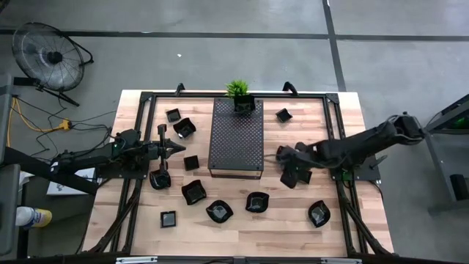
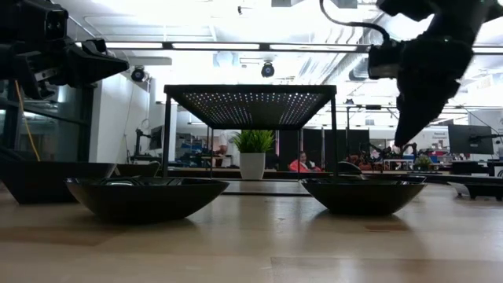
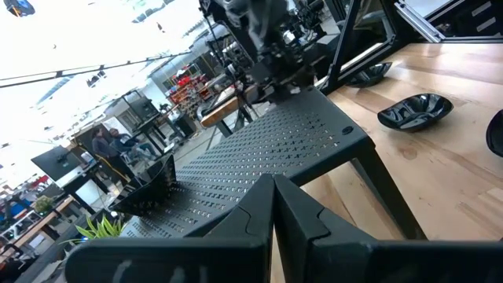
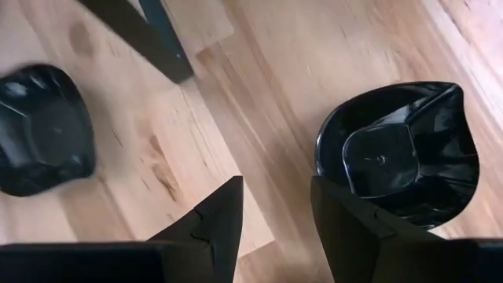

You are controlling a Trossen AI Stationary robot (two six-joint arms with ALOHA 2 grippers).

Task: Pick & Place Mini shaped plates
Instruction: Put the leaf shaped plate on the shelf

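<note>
Several mini shaped plates lie on the wooden table: one (image 1: 184, 128) at the back left, one (image 1: 193, 192) and one (image 1: 257, 202) in front of the tray, and one (image 1: 319, 213) at the front right. One wavy plate (image 3: 149, 189) sits on the perforated tray (image 1: 236, 139) near the plant. My right gripper (image 1: 287, 172) is open just right of the tray's front corner, pointing down. In its wrist view the gripper (image 4: 275, 189) hovers beside a pointed plate (image 4: 397, 153), one finger over its rim. My left gripper (image 1: 176, 149) is shut and empty at the tray's left edge (image 3: 273, 185).
A small green plant (image 1: 237, 89) stands at the tray's far end. A black frame (image 1: 333, 110) borders the table. A tray leg (image 4: 149, 31) and another plate (image 4: 39, 130) are close to my right gripper. Two plates (image 2: 145, 196) (image 2: 361, 194) lie near the front edge.
</note>
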